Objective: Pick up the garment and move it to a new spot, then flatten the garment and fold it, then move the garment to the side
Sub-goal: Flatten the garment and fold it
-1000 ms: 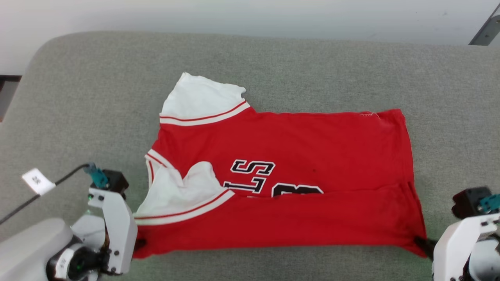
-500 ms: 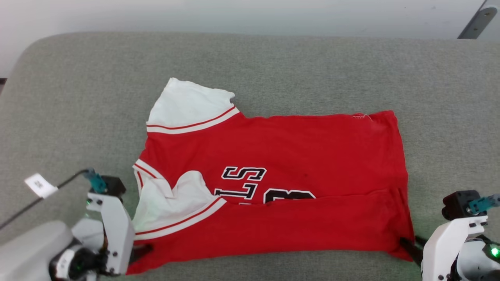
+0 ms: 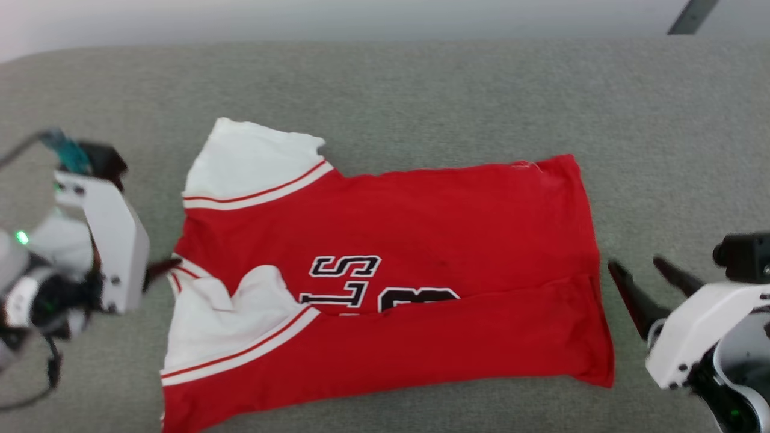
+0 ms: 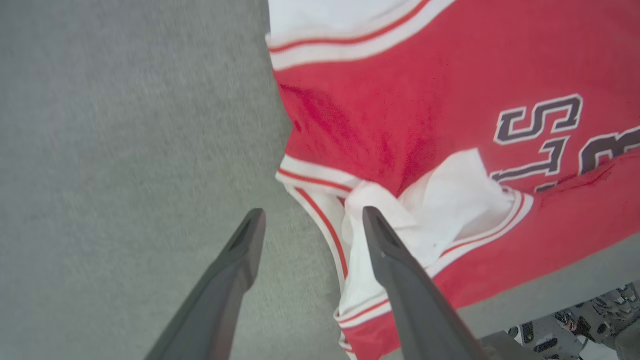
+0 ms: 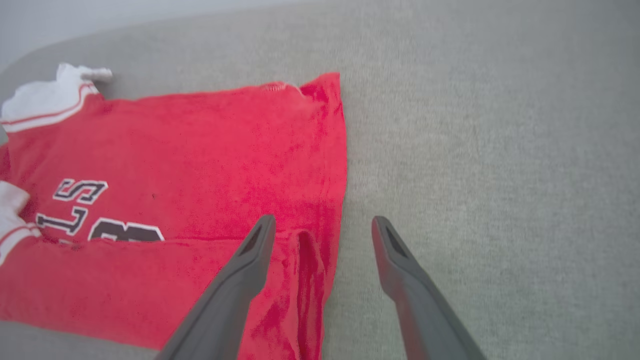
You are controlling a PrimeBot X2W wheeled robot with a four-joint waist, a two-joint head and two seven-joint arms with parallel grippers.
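Note:
The garment [image 3: 421, 228] lies spread on the grey padded surface, red with white striped sleeves and black lettering. Its near long edge is folded up over the lower part of the lettering. My left gripper [image 3: 161, 268] hovers at the collar end, open, with nothing between its fingers. In the left wrist view this gripper [image 4: 314, 214] straddles the striped collar edge of the garment [image 4: 400, 125], one finger over the white sleeve. My right gripper [image 3: 633, 263] stands open just off the hem end. In the right wrist view it [image 5: 324, 220] straddles the hem edge of the garment [image 5: 200, 150].
The grey padded surface [image 3: 421, 90] stretches well past the garment on the far side and to the right. A pale wall runs behind it, with a dark strut [image 3: 692, 15] at the top right. Robot base parts [image 4: 575, 330] show below the surface's near edge.
Both grippers have opened and let go of the garment's near corners, then drawn away: the left up along the collar end, the right off the hem. The camera has also shifted.

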